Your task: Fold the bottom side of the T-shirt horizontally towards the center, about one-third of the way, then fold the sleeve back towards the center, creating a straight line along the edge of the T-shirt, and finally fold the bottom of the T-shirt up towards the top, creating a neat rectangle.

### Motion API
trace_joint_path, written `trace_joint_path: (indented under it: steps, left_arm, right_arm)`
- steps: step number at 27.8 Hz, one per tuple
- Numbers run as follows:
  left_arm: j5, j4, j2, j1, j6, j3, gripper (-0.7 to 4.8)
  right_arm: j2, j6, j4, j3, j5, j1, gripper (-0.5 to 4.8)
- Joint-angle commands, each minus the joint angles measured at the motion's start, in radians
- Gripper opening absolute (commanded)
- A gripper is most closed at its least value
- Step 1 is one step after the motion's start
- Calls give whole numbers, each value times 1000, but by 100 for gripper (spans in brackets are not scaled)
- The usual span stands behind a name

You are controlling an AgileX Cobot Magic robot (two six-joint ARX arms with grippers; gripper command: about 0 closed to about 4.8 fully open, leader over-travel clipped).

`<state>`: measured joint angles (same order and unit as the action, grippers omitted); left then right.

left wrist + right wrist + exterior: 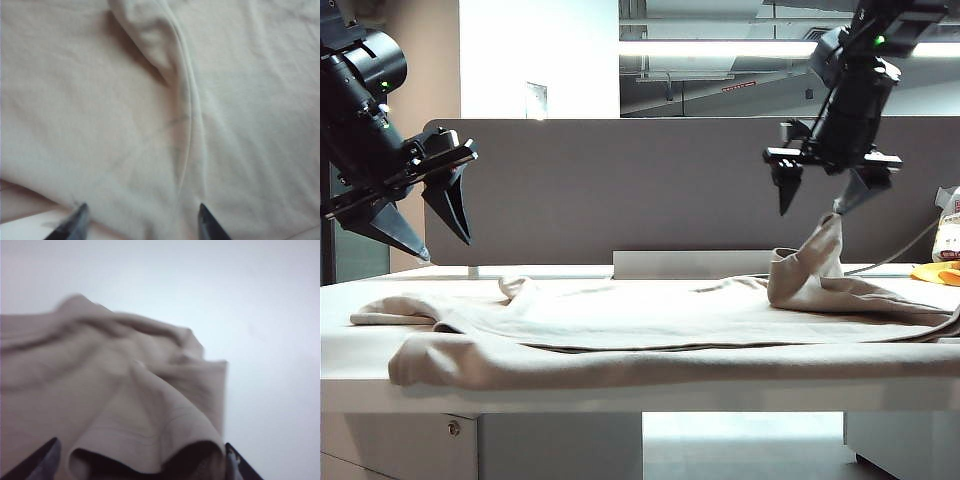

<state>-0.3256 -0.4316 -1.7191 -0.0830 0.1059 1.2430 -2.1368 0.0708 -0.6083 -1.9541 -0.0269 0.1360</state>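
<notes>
Room for moving is wide on the left of the white table [360, 385], where the left gripper [425, 225] hangs high above the cloth with its two black pointed fingers apart and nothing between them. Bare air lies between it and the big beige soft cotton T-shirt [650, 320] below. In the left wrist view the left gripper [140, 222] looks down on flat cloth [100, 125] with a curved seam and a small raised fold, and a thin strip of table shows at one corner.

On the right side, the right gripper [830, 195] is up in the air too. Its fingers stand wide. One fingertip touches the peak of a lifted bit of cloth, which rises from the shirt like a little tent. The right wrist view shows the right gripper [142, 465] with a hemmed edge [165, 422], marked by stitch lines, curling between the spread fingers. I cannot tell if the cloth is pinched or just hanging on one finger.

The T-shirt covers nearly the whole table. Its near edge is a thick rolled fold that droops over the front table edge. A sleeve sticks out flat at the left end. The right end is bunched and wrinkled. A grey wall panel [620, 190] stands behind the table.
</notes>
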Motion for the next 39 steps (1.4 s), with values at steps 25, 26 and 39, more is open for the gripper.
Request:
trace_joint_path:
  steps: [25, 26, 39]
  left_arm:
    - [-46, -31, 3, -1, 6, 0, 278]
    - [-47, -30, 3, -1, 7, 0, 278]
    - [-83, -27, 3, -3, 7, 0, 292]
  right_arm:
    - [79, -107, -68, -61, -37, 0, 211]
    - [79, -106, -72, -64, -47, 0, 211]
    - [73, -96, -103, -62, -67, 0, 371]
